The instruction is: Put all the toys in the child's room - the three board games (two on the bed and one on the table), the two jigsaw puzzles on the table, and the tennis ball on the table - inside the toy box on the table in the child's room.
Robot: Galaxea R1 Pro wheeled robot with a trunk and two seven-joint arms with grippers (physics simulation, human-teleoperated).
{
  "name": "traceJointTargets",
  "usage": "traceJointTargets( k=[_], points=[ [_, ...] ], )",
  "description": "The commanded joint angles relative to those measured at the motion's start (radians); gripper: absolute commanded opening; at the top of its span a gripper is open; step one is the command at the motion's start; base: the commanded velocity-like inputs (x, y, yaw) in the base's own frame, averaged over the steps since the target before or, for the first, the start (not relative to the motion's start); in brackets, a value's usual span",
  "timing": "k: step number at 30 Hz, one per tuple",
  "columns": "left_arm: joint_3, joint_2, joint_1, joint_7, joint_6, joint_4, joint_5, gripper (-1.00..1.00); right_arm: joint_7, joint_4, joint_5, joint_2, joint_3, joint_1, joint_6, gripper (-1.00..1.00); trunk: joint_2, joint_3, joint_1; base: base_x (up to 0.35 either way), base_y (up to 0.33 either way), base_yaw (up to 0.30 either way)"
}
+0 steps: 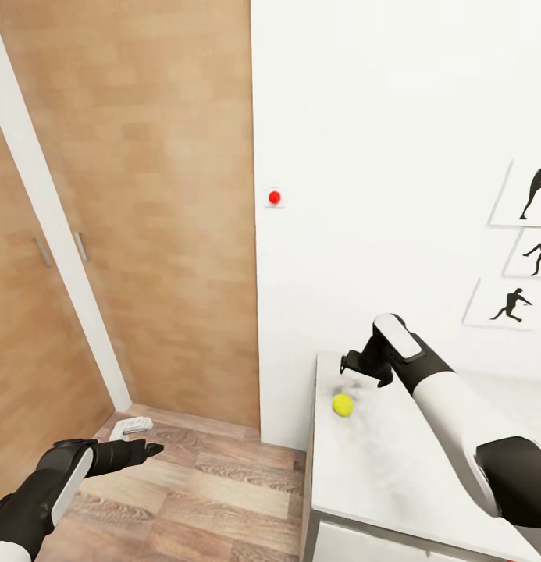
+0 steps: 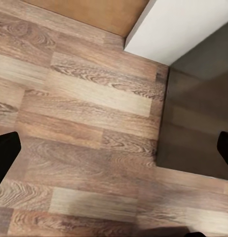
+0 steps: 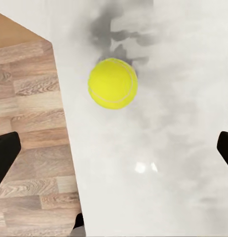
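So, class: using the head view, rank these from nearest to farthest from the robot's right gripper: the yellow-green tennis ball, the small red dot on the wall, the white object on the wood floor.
1. The yellow-green tennis ball, on the table just below the right gripper.
2. The small red dot, higher on the white wall.
3. The white object, down on the floor by the wardrobe.
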Motion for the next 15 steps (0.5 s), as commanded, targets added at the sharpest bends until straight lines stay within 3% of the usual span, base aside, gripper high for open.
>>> traceJointTargets(
  k=[1, 6, 12, 15],
  points=[
    [0.001, -0.001, -0.001, -0.002, 0.007, -0.001, 0.003, 1.00, 0.012, 0.010, 0.002, -0.002, 0.007, -0.001, -0.017, 1.00, -0.001, -0.002, 0.000, 0.046, 0.021, 0.000],
    [0.001, 0.000, -0.001, -0.002, 0.007, -0.001, 0.003, 1.00, 0.111, 0.035, 0.080, -0.003, 0.010, -0.001, -0.057, 1.00, -0.001, -0.002, 0.000, 0.016, 0.048, 0.000],
    [0.000, -0.002, -0.001, -0.002, 0.007, 0.000, 0.002, 1.00, 0.249, 0.057, 0.243, -0.003, 0.010, -0.001, -0.105, 1.00, -0.001, -0.002, 0.000, 0.062, 0.126, 0.000],
    [-0.001, -0.002, -0.001, -0.002, 0.007, -0.001, 0.002, 1.00, 0.325, 0.115, 0.322, 0.002, 0.011, -0.001, -0.158, 1.00, -0.001, -0.002, 0.000, 0.017, 0.028, 0.000]
  ],
)
